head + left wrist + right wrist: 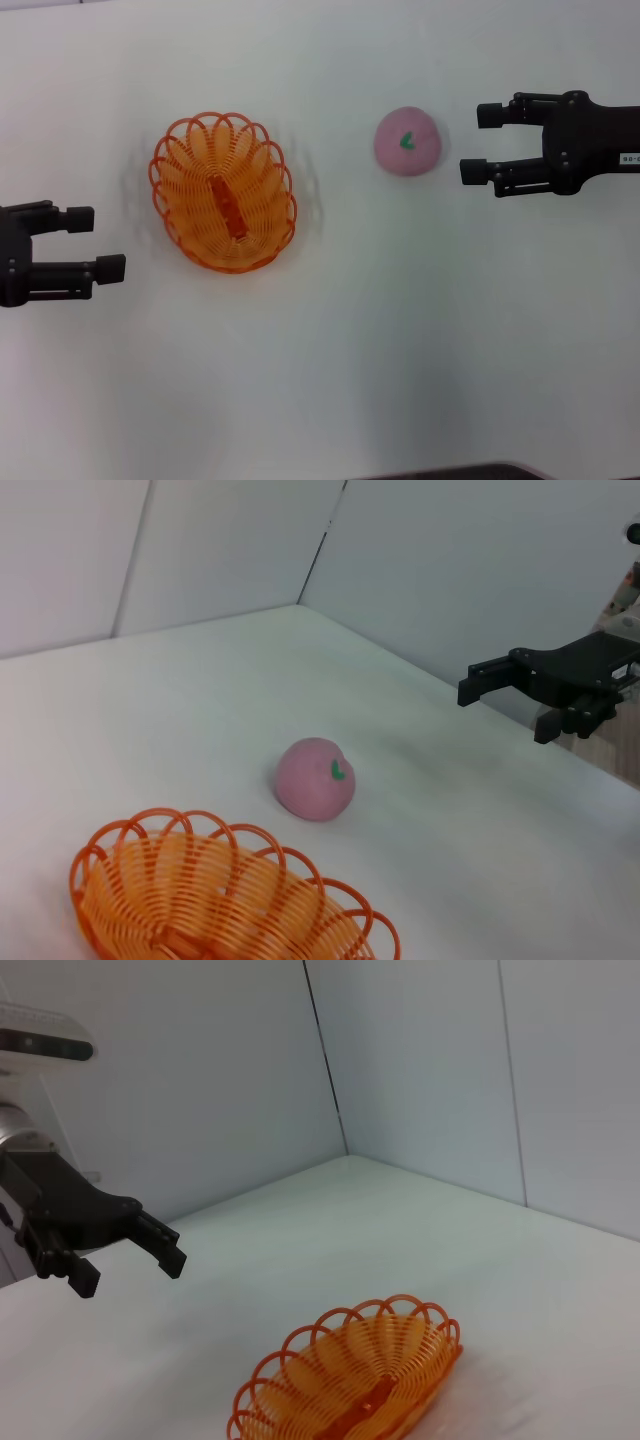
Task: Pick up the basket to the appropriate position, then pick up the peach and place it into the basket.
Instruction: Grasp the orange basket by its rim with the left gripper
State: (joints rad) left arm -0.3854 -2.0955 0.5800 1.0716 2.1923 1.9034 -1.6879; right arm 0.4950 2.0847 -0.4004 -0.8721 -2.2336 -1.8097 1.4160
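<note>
An oval orange wire basket is seen left of centre on the white table, with a round pale pink peach at upper right of centre. The left gripper at the left edge and the right gripper beside the peach are both spread and empty.

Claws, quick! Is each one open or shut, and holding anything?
Left claw: open, holding nothing, beside the basket.
Right claw: open, holding nothing, beside the peach.

basket: orange wire, upright, empty, on table | peach: pink, just right, apart
</note>
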